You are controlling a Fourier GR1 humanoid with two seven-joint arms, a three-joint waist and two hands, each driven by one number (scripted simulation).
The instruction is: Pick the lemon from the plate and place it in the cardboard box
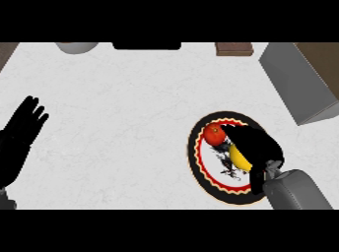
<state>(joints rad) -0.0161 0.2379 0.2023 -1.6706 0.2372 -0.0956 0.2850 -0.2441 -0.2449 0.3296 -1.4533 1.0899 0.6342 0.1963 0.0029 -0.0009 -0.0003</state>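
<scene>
Right hand (256, 145) sits over the plate (201, 172), palm down, fingers stretched out over the lemon (239, 156); only a yellow strip of the fruit shows beneath the black fingers. Lemon lies on the plate's right half, still on the plate surface as far as can be told. Grey right forearm (297, 189) enters from the lower right and angles up-left to the wrist. Just beside the fingertips, at the plate's upper part, rests a red tomato (215, 134). Plate is round, dark-rimmed, with a white patterned centre. Cardboard box (314, 78) stands well apart at upper right. Left hand (16, 138) shows at the left edge, fingers straight and up, resting above the white counter (121, 108).
</scene>
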